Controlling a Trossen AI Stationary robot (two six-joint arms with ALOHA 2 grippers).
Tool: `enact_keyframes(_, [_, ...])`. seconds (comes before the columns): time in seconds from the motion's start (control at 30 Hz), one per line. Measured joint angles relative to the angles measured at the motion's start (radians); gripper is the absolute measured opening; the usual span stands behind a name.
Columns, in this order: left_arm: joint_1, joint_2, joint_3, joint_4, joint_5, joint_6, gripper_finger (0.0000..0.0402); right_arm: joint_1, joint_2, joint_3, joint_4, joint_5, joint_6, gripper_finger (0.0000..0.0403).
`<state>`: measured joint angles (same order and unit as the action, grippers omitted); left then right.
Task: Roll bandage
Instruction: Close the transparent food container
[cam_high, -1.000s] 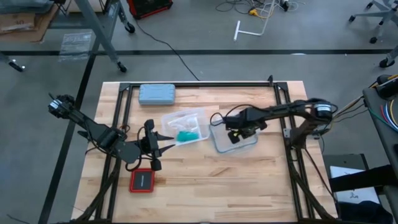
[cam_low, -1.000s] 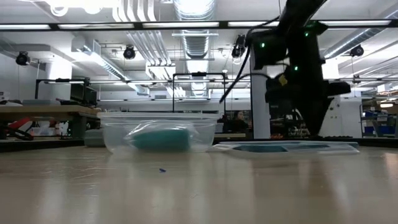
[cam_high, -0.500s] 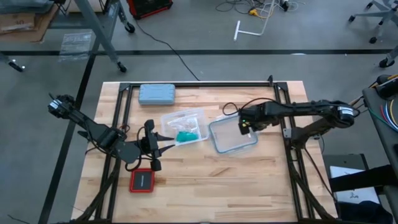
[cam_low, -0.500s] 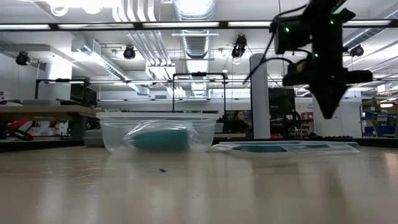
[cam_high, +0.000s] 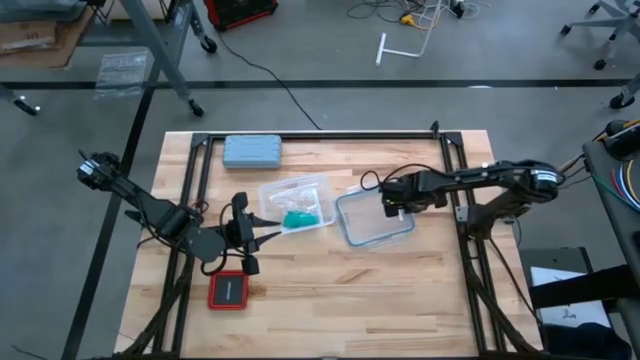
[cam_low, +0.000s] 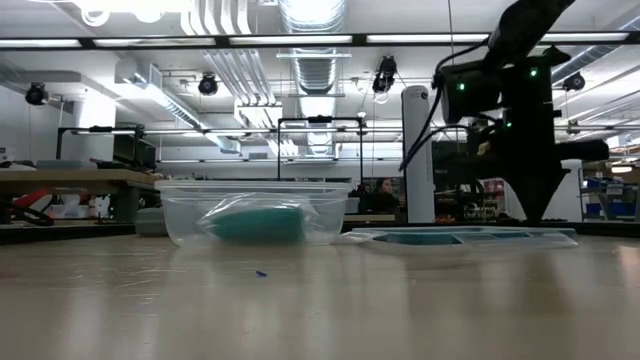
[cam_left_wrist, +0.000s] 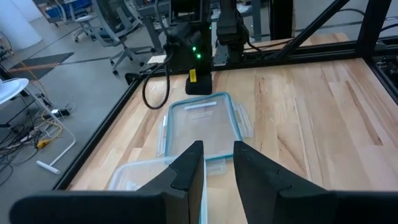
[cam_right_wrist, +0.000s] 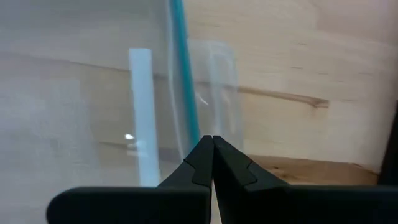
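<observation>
over the clear lid (cam_high: 375, 218), the right tool (cam_high: 392, 206) hangs pressed together and empty, the rolled bandage (cam_high: 297, 217) boxed; lidding the container (cam_high: 290, 190) likely comes next.

Light is bright and even, from ceiling strip lamps (cam_low: 300, 40) running across the top of the low view. They leave long pale glare streaks on the near tabletop (cam_low: 300, 310), which is blurred in the lower frame. The overhead view is sharp, with soft, faint shadows. The right wrist view is hazy and washed out.
</observation>
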<state>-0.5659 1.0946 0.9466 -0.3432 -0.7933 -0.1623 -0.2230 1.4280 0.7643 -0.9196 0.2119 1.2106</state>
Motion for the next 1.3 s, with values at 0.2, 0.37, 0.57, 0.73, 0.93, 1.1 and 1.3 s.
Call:
enact_keyframes(0.2, [0.0,0.0,-0.002,0.002,0.0,0.0,0.0093,0.006,0.088,0.003,0.019,-0.034,-0.018,0.0])
enact_keyframes(0.37, [0.0,0.0,-0.002,0.002,0.0,0.0,0.0103,0.057,0.123,0.019,0.034,-0.093,-0.013,0.0])
enact_keyframes(0.57, [0.0,0.0,-0.002,0.002,0.0,0.0,0.0112,0.157,0.092,0.056,0.055,-0.205,0.03,0.0])
enact_keyframes(0.73, [0.0,0.0,-0.004,0.002,0.0,0.0,0.0113,0.205,0.05,0.078,0.049,-0.102,0.063,0.0])
enact_keyframes(0.93, [0.0,0.0,-0.007,0.002,0.0,0.0,0.01,0.176,0.031,0.078,0.068,-0.05,-0.077,0.0])
enact_keyframes(1.1, [0.0,0.0,-0.007,0.006,0.0,0.001,0.0087,0.134,0.031,0.078,0.156,-0.051,-0.195,0.0])
enact_keyframes(1.3, [0.0,0.0,-0.007,0.013,0.0,0.0,0.0077,0.056,0.02,0.078,0.171,-0.06,-0.311,0.0044])
